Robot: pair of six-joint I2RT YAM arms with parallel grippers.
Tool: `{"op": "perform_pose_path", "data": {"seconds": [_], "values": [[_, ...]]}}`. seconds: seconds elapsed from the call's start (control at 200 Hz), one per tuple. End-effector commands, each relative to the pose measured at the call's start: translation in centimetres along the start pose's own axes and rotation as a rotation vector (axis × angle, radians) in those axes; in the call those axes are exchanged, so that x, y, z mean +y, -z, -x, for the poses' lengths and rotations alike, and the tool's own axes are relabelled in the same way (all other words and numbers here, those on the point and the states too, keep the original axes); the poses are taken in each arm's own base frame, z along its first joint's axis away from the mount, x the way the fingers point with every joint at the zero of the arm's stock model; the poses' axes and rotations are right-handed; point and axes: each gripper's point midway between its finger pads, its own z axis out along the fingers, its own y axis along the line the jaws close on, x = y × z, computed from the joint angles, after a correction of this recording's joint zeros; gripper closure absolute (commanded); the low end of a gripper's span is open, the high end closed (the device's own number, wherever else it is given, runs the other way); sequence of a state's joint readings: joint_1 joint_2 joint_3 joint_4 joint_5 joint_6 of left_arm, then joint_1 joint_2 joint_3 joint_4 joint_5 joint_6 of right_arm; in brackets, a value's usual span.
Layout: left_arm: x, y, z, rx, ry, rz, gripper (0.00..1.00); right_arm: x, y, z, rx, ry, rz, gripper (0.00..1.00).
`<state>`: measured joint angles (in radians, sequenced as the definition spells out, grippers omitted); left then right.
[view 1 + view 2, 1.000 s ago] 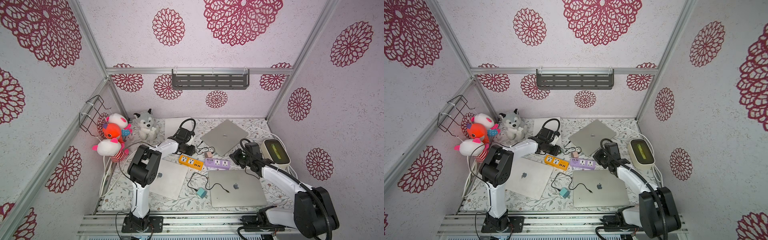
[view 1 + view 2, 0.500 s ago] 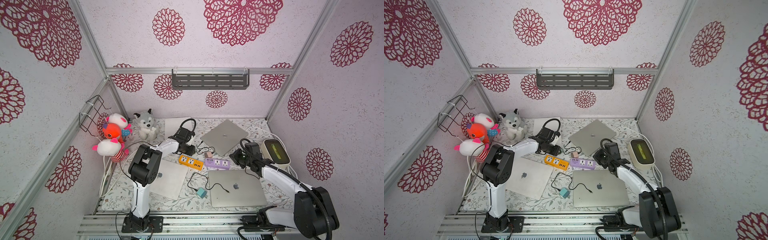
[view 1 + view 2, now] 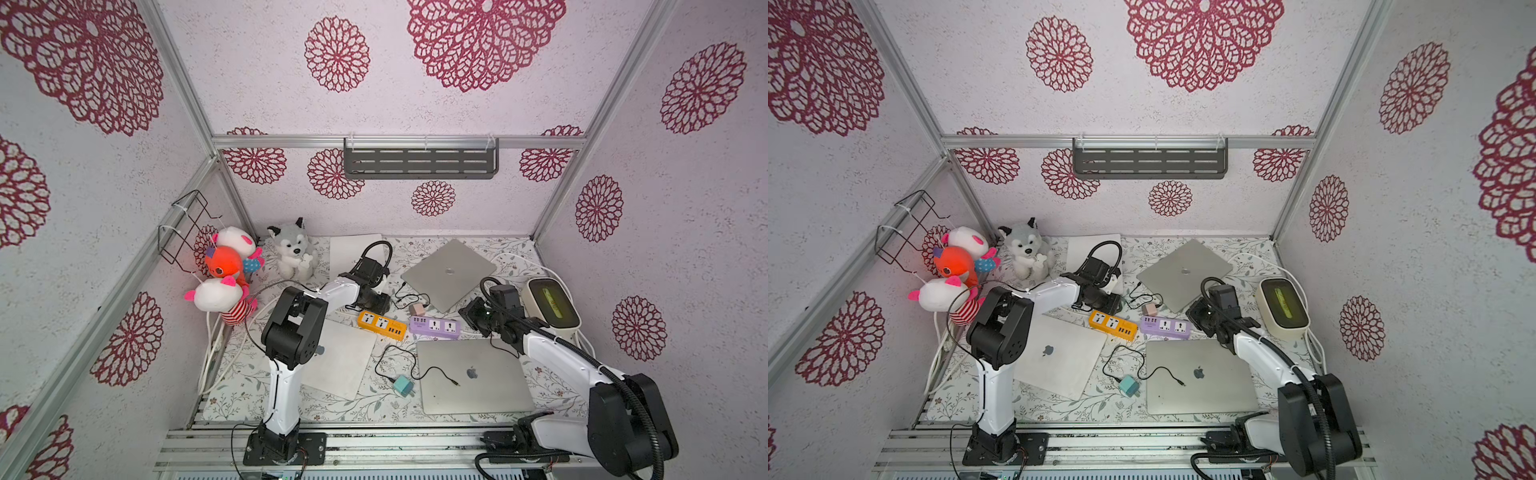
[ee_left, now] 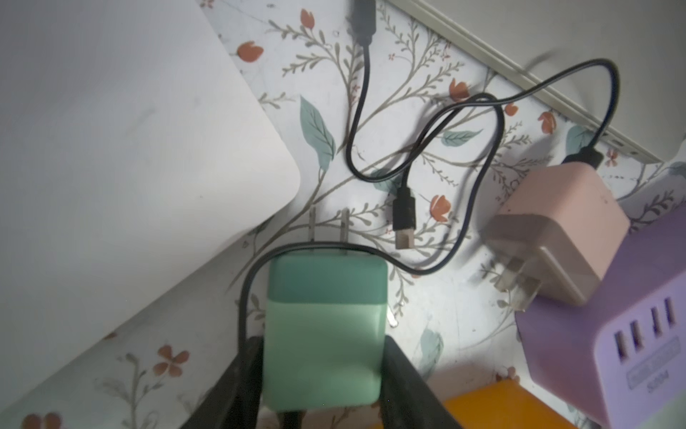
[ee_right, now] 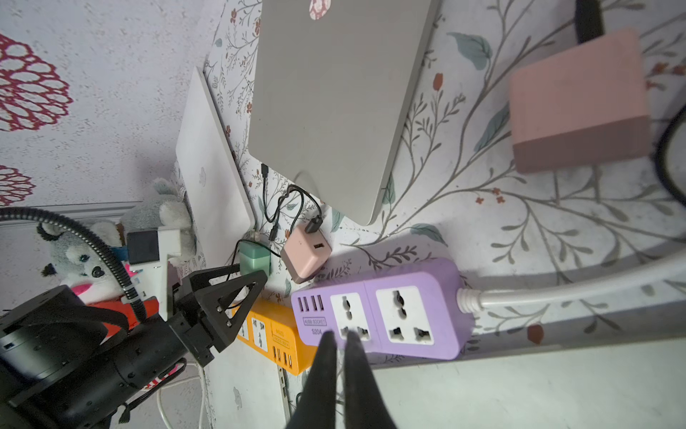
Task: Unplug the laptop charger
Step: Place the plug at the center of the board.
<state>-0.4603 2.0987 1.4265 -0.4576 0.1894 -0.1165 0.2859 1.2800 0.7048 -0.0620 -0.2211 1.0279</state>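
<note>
Left gripper (image 4: pixel 323 345): flanks your green charger (image 4: pixel 326 297); clamped or loose, you cannot tell | Right gripper (image 5: pixel 339 336): closed together; tips at purple power strip (image 5: pixel 408 312)

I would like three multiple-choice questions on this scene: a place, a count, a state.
1. The pink charger lies: A) on the wall shelf B) beside the purple power strip C) on a laptop.
2. Large sockets on the purple power strip: A) one B) two C) four.
3. The green charger is: A) in the orange strip B) in the purple strip C) unplugged.
Answers: 1 B, it sits by the strip's USB end; 2 B, two socket faces show; 3 C, its prongs are bare.
</note>
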Motion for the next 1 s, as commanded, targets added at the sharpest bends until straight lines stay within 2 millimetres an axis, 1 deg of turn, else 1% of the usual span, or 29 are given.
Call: {"op": "perform_pose_path", "data": {"seconds": [0.0,0.28,0.48,0.615,0.67,0.675,0.691,0.851,0.936,0.996], "values": [[0.0,-0.1,-0.6,0.026,-0.008,0.01,0.46,1.2,0.5,0.8,-0.024,0.023,0.03,0.9],[-0.5,2.1,1.2,-0.028,-0.012,0.014,0.43,1.2,0.8,0.8,-0.025,0.025,0.03,0.89],[-0.5,3.4,1.2,-0.04,-0.003,0.021,0.42,1.4,1.4,0.9,-0.035,0.03,0.034,0.89],[-0.5,4.5,1.7,-0.065,0.002,0.024,0.41,1.3,1.8,0.9,-0.043,0.034,0.034,0.88],[-0.4,4.5,1.5,-0.061,0.005,0.027,0.41,1.2,2.0,0.9,-0.047,0.042,0.03,0.88],[-0.5,5.2,1.9,-0.079,0.002,0.026,0.41,1.2,2.1,0.9,-0.048,0.043,0.03,0.88],[-0.6,6.0,2.3,-0.095,-0.001,0.026,0.41,1.2,2.1,0.9,-0.05,0.046,0.027,0.88],[-0.8,8.1,2.2,-0.122,0.001,0.029,0.41,0.7,2.7,1.3,-0.066,0.074,-0.009,0.87],[-0.9,9.7,2.2,-0.154,0.004,0.039,0.4,0.7,3.0,1.7,-0.08,0.091,-0.012,0.86],[-0.6,11.1,2.2,-0.184,0.016,0.048,0.4,0.6,3.2,2.0,-0.094,0.108,-0.018,0.84]]}}
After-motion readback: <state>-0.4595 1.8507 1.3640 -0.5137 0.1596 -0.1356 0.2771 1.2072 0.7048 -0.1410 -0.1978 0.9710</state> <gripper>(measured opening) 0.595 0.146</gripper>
